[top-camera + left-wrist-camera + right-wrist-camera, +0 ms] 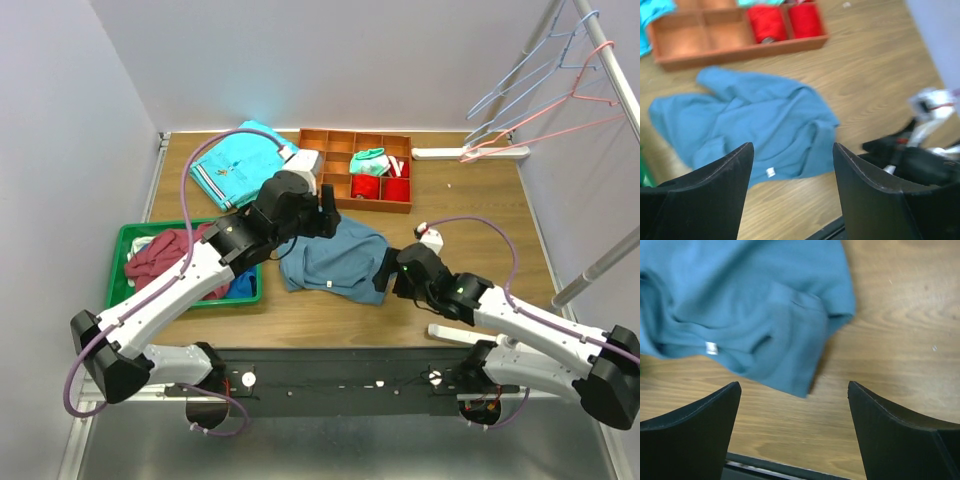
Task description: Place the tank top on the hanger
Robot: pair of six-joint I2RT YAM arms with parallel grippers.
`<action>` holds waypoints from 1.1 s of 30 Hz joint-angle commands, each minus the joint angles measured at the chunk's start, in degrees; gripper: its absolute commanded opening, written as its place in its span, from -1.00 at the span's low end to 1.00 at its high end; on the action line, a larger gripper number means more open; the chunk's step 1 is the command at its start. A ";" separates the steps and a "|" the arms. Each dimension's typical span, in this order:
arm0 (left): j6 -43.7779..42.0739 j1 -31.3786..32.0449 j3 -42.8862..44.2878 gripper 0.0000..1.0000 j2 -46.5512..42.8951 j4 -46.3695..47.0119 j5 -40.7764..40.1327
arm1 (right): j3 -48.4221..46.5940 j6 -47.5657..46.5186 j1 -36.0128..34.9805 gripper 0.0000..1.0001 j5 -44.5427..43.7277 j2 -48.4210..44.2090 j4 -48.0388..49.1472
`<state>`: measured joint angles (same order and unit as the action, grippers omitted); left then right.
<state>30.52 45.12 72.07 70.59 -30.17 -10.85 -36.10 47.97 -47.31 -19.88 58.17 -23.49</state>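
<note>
Tank top [335, 258] crumpled mid-table | left gripper [792, 145] wide open, at its 12 o'clock | right gripper [794, 383] wide open, at its 3 o'clock

tank top [335, 262]: dusty steel-blue, plain; small white tag
hanger [560, 133]: pink-salmon wire
second hanger [520, 68]: light blue wire
shirt [240, 165]: bright turquoise; hem striped dark and white
bin [125, 240]: green; maroon cloth [165, 255] in it, a bit of blue below
tray [330, 150]: orange-brown; two red rolls [380, 187]; one green-and-white piece [368, 160]
desk [470, 210]: brown wood grain
left end effector [791, 146]: black
right end effector [792, 384]: black
</note>
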 commanded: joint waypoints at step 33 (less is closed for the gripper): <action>-30.79 8.23 68.90 -0.09 55.09 15.23 28.43 | 11.13 6.09 -0.33 0.84 -11.67 -12.73 3.45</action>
<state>0.23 53.69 137.91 124.62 -19.59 14.24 -25.47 53.47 -47.31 -28.05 46.09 -17.96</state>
